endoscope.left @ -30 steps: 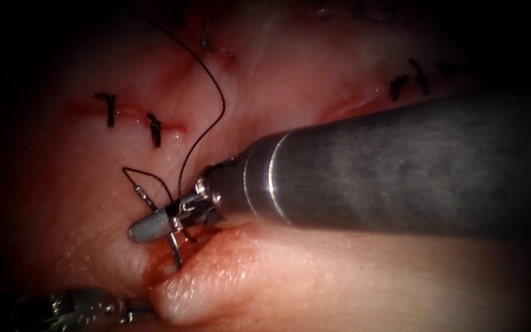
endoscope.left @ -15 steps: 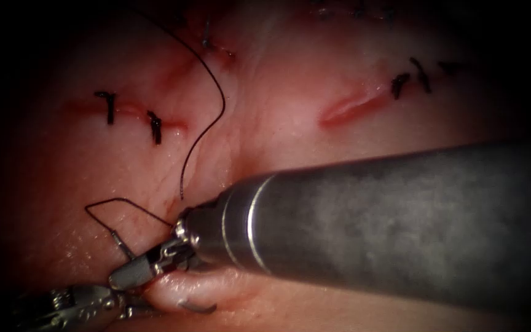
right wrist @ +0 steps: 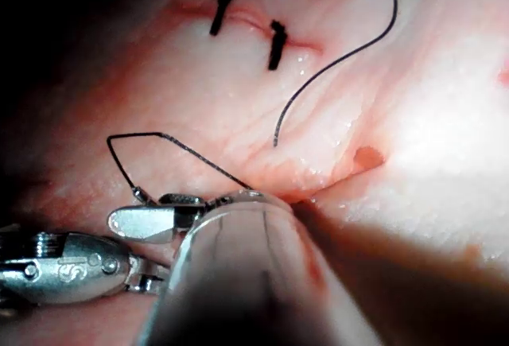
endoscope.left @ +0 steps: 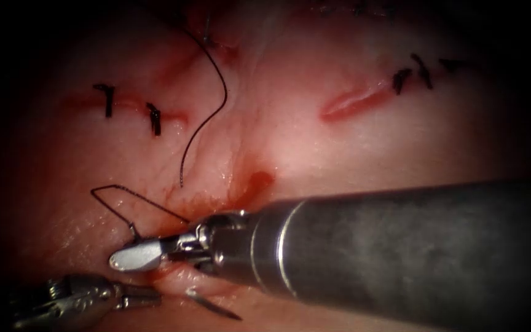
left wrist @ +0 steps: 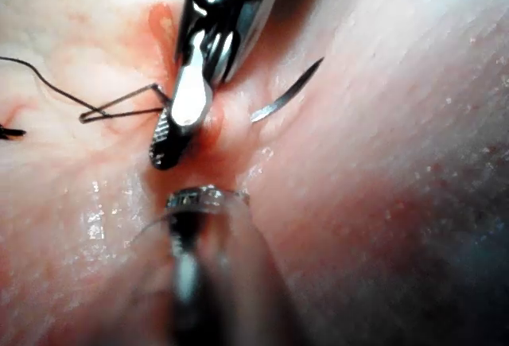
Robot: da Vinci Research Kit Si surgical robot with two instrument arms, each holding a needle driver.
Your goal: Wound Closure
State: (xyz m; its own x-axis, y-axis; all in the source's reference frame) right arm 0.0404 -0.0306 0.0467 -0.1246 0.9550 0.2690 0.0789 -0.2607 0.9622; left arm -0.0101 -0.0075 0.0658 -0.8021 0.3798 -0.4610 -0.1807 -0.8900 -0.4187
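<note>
The right pincer (endoscope.left: 124, 258) is seen clenched on the needle (endoscope.left: 213, 304) close to its tail end, where the thread (endoscope.left: 113, 190) is joined. From that grip the needle's body is buried in the tissue (endoscope.left: 351, 141), and its point is shown free of the surface again, just right of the pincer, on the near lip of the cut. The step in hand is judged to be the passage of the needle through the tissue. It would be done well if the wrist were rolled along the needle's own curve, not pushed straight, so that the lip is not torn or levered up. The thread is looped to the left of the pincer and should be kept out of the grip. Red fluid (endoscope.left: 256, 182) is pooled just above the shaft, so the exit point is best kept in sight. The left pincer (endoscope.left: 145, 298) is held low, just beside the emerging point; what it holds, if anything, cannot be told. Finished stitches (endoscope.left: 155, 120) are seen further up, well apart.
</note>
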